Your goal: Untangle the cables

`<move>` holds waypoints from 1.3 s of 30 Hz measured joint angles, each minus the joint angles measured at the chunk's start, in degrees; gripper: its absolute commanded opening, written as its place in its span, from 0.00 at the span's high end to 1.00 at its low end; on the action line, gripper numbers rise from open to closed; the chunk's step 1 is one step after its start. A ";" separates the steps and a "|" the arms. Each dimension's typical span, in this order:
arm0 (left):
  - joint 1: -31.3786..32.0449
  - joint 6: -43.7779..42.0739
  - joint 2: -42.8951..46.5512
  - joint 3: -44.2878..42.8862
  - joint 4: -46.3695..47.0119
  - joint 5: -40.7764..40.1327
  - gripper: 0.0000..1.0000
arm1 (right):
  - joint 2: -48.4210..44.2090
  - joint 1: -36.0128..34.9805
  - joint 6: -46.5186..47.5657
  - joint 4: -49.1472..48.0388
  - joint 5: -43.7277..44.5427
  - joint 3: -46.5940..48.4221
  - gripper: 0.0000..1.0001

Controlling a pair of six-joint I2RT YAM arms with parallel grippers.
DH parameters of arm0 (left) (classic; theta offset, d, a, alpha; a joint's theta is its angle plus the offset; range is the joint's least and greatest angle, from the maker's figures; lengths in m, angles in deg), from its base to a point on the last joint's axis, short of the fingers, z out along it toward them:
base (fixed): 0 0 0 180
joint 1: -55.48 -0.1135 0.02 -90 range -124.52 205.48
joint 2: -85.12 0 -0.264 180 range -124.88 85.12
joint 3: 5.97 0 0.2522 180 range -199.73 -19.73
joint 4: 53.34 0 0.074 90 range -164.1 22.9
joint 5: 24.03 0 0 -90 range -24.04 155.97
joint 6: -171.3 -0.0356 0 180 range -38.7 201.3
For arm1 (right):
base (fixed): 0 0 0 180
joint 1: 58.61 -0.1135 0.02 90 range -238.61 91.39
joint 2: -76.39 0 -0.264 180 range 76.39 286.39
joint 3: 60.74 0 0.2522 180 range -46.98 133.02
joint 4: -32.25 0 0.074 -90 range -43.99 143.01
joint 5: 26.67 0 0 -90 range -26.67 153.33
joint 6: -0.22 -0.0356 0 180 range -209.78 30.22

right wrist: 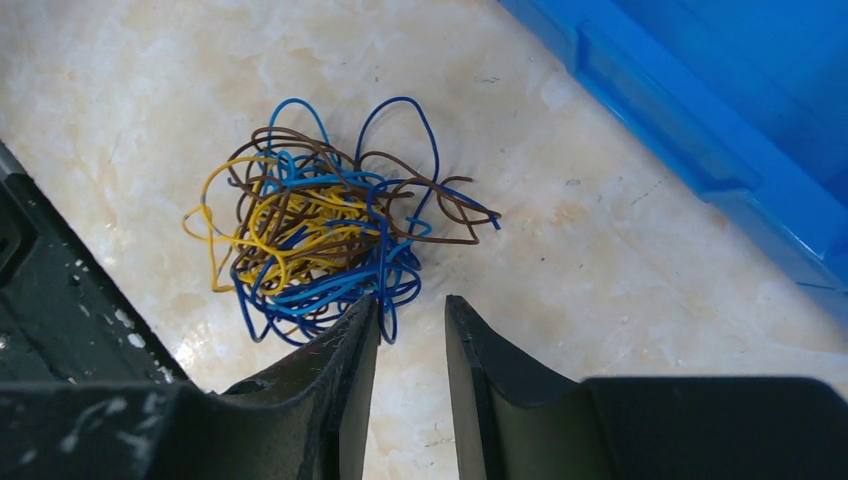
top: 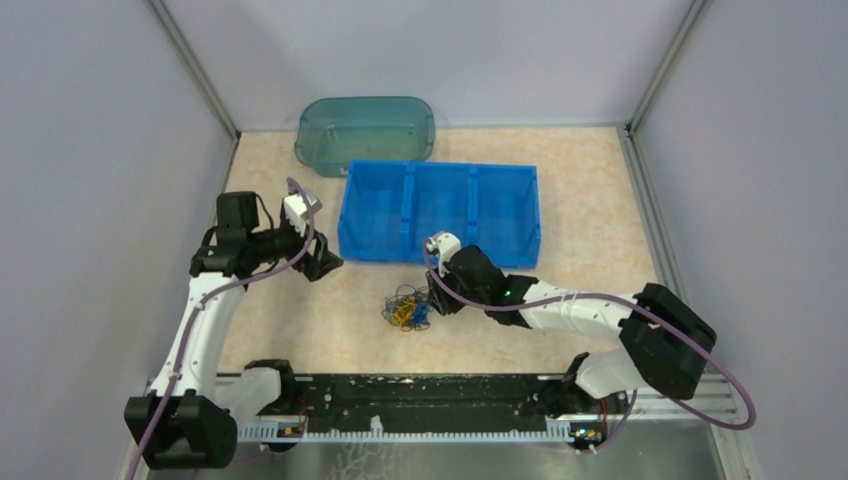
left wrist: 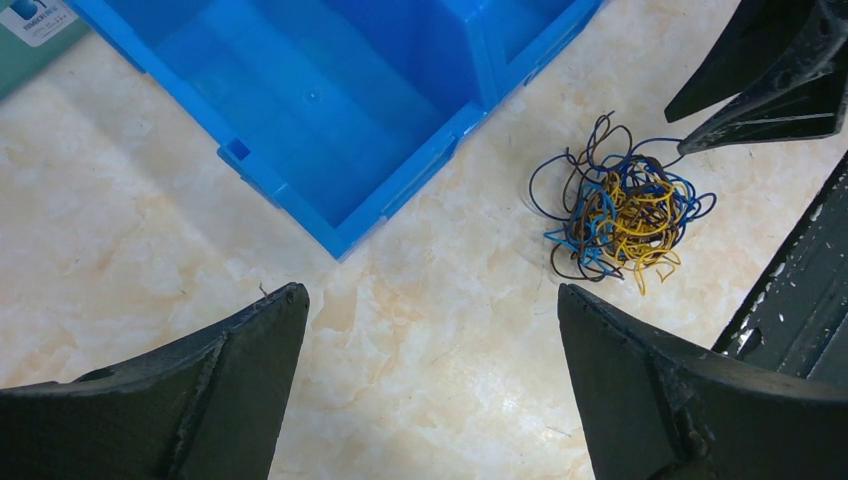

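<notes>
1. The cables (right wrist: 320,240) lay clumped on the desk (right wrist: 620,280) near the blue bin (right wrist: 690,140), at the tips of the right pincer (right wrist: 412,305).
2. Right pincer stood at a slim gap, nothing clamped; left pincer (left wrist: 430,290) gaped wide, empty.
3. Risk, we judged: nipping one edge loop would drag the whole clump, or slip.
4. Crossings inside the knot were unreadable; we couldn't tell if a loop sat in that gap.

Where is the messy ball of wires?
In the top view the cables lie clumped on the table, just in front of the blue bin, beside the right pincer.
</notes>
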 measured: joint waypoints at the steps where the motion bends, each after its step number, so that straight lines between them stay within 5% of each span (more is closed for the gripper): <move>1: 0.00 0.00 0.11 0.00 0.00 0.20 0.00 | 0.35 -0.02 0.11 -0.24 0.46 0.00 0.73; 17: 0.00 0.42 1.92 0.46 -1.14 2.71 0.00 | 3.28 -0.61 1.33 -4.35 4.79 0.09 0.75; 25: 0.00 0.46 3.10 -0.57 -1.97 3.91 0.00 | 3.48 -3.43 2.45 -4.90 8.70 0.13 1.00; 39: 0.00 -1.25 5.03 -0.59 -4.20 8.09 0.00 | -3.23 -9.33 6.43 -0.98 13.75 9.73 1.00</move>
